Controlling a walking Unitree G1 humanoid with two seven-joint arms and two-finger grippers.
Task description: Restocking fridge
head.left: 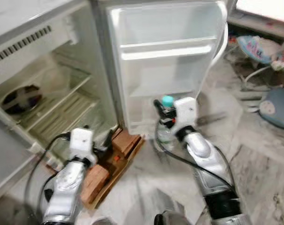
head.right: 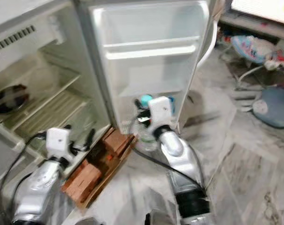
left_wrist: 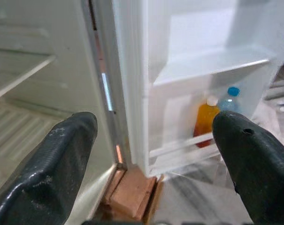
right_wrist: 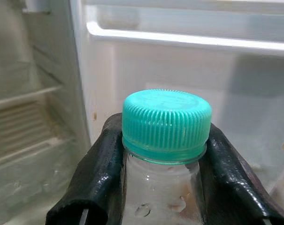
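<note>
The fridge stands open, its white door (head.left: 165, 70) swung wide with bare upper racks. My right gripper (head.left: 162, 111) is shut on the neck of a clear bottle (head.left: 163, 133) with a teal cap (right_wrist: 166, 119), held upright low in front of the door's bottom rack. An orange bottle (left_wrist: 205, 119) stands in that bottom rack (left_wrist: 179, 150), with a blue-capped bottle (left_wrist: 230, 101) beside it. My left gripper (left_wrist: 156, 124) is open and holds nothing, low by the fridge's front edge near the door hinge.
Reddish bricks on a wooden board (head.left: 118, 154) prop up the fridge's base beside my left arm. A dark round fan (head.left: 20, 98) sits in the back wall of the cabinet. A grey-blue cushion (head.left: 275, 108) and other clutter (head.left: 259, 49) lie on the marble floor to the right.
</note>
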